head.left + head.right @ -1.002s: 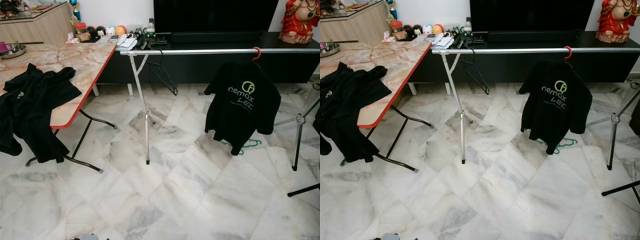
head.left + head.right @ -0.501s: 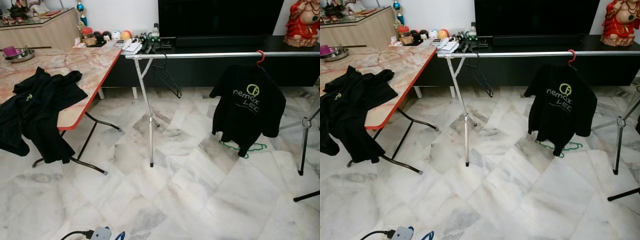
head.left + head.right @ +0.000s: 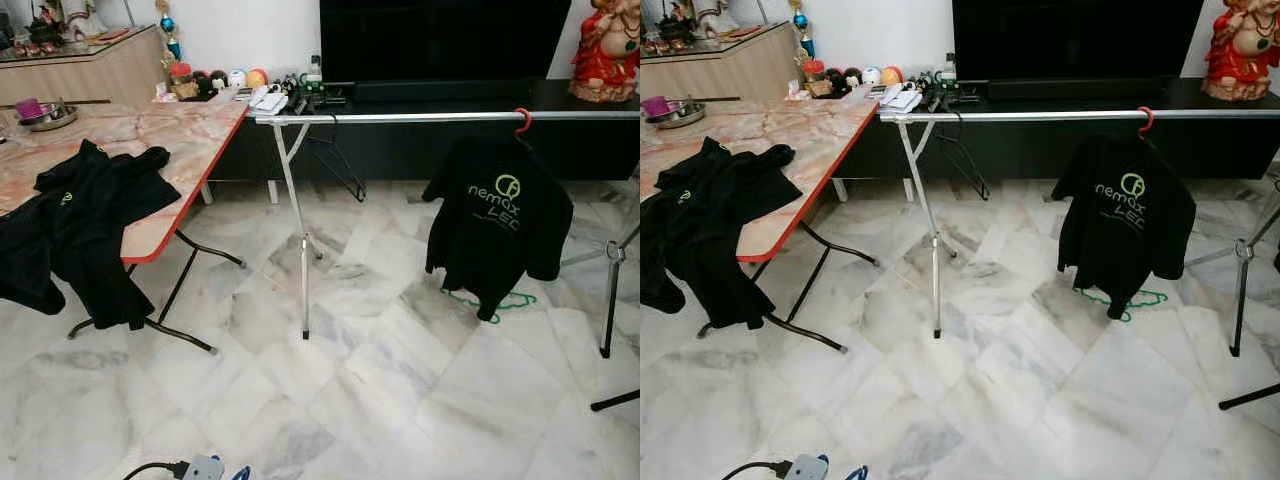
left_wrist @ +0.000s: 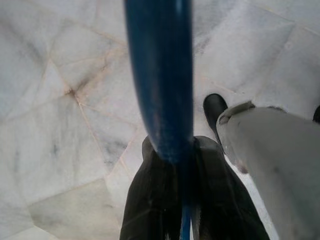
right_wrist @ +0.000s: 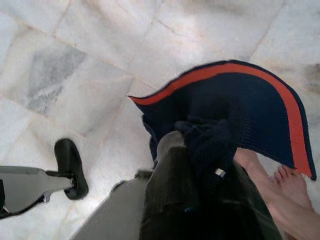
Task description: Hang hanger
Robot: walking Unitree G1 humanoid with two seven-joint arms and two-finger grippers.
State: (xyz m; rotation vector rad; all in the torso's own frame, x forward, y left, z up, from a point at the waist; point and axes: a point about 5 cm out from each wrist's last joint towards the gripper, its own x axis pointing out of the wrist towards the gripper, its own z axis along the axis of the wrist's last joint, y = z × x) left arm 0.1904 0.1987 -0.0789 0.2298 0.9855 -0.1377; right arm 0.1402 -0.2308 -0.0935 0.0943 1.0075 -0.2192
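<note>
Left pincer (image 4: pixel 182 150) points down at the marble floor (image 4: pixel 60 100), fingers pressed together on a blue hanger (image 4: pixel 162 75). Right pincer (image 5: pixel 192 145) also points down, pinching a navy garment with orange trim (image 5: pixel 240 105). Far ahead, the clothes rail (image 3: pixel 420 117) carries a black T-shirt (image 3: pixel 497 220) on a red hanger (image 3: pixel 521 118); left bench (image 3: pixel 170 150) holds black shirts (image 3: pixel 80 220).

Blue hanger (image 4: pixel 162 85), clamped between the left gripper's fingers (image 4: pixel 150 200), extends over the marble floor. Silver rail (image 3: pixel 420 117) spans horizontally, bearing a red-hooked hanger (image 3: pixel 519 108).
</note>
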